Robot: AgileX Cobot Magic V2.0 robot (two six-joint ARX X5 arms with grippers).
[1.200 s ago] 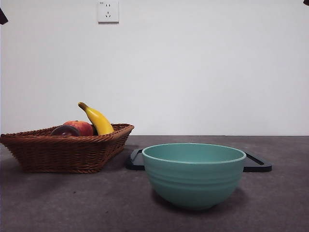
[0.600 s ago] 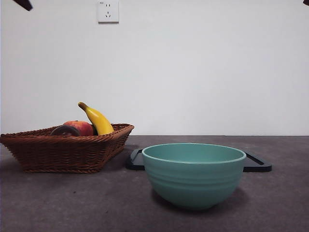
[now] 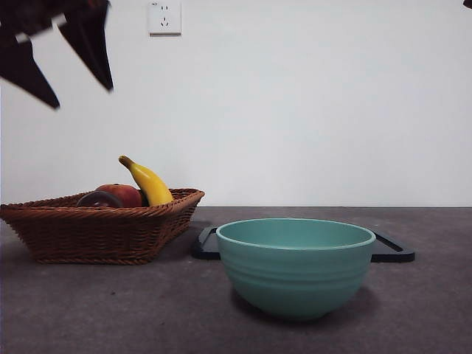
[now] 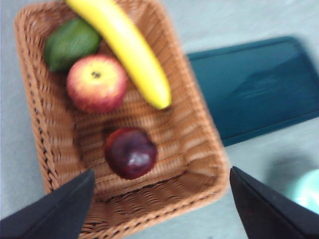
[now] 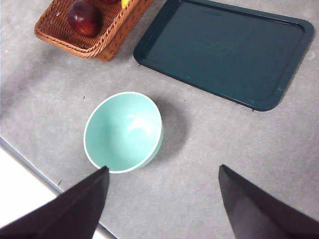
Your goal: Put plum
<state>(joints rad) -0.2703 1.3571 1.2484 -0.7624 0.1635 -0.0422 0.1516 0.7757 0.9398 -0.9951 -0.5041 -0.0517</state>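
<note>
While both arms hang above it, the scene reads as follows.

Surface: a grey, matte tabletop surface [image 3: 110,317] carries everything here.

Tray: a flat, dark teal rectangular plastic tray [image 5: 224,50] lies bare on the surface, beside the basket and behind the bowl in the front view.

Basket: a brown woven wicker basket [image 3: 96,232], rectangular with sloping walls, stands at the left of the front view, well apart from the bowl.

Bowl: a round, pale turquoise ceramic bowl [image 3: 296,265] stands upright near the front edge, nothing in it.

Left gripper: the black two-fingered left gripper [image 4: 159,209] hangs in the air above the basket (in the front view it shows as dark, blurred shapes at the top left [image 3: 63,55]); its fingers are spread wide and hold nothing.

Right gripper: the black two-fingered right gripper [image 5: 162,204] hangs high over the bowl's side of the surface, fingers wide apart and not holding anything.

Banana: a long yellow banana [image 4: 122,47] leans on the basket's rim.

Apple: a round red-and-yellow apple [image 4: 96,82] lies just beside the banana.

Plum: the round, glossy dark maroon plum [image 4: 130,152] lies on the basket's floor, near one end wall and apart from the apple.

Green fruit: a dark green, oval fruit [image 4: 71,44] lies in a corner of the basket (blurred).
</note>
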